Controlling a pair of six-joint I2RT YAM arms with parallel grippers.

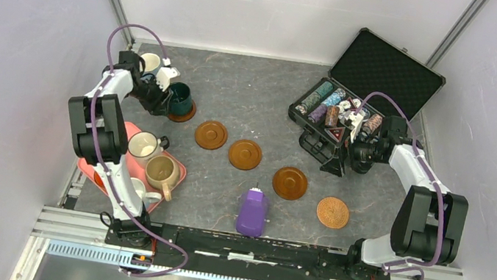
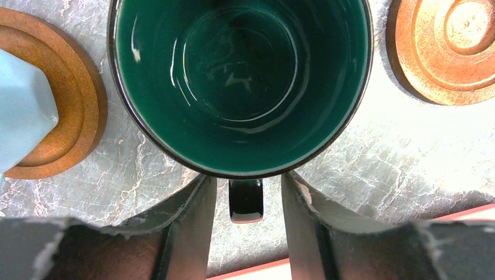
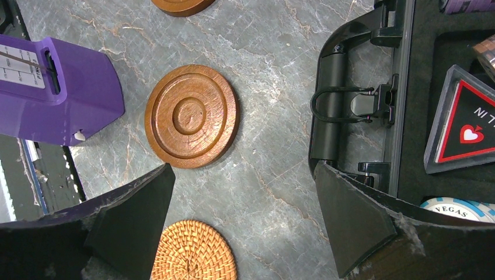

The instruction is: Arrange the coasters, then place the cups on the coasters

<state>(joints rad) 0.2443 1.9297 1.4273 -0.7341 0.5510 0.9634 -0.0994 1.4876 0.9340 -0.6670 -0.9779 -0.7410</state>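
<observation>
Left fingers (image 2: 190,224): parted narrowly, one on each side of the handle (image 2: 245,201) of the dark green mug (image 2: 242,81). A sliver of counter (image 2: 408,157) shows on both sides of the handle, and nothing is gripped.

The mug stands upright, mouth up, long axis vertical, with its handle pointing straight back at the wrist. The top view places it on a coaster (image 1: 188,117) at the far left of the counter. Just beside it, a light blue mug (image 2: 20,111) occupies a second coaster (image 2: 73,111).

Risk: the fingers bracket the handle closely. Any sideways drift on withdrawal would likely hook it, twisting or dragging the mug off its coaster, possibly into the blue neighbour.

Right fingers (image 3: 134,219): spread wide and empty, above bare counter between a wooden coaster (image 3: 191,115) and the poker case (image 3: 350,111).
</observation>
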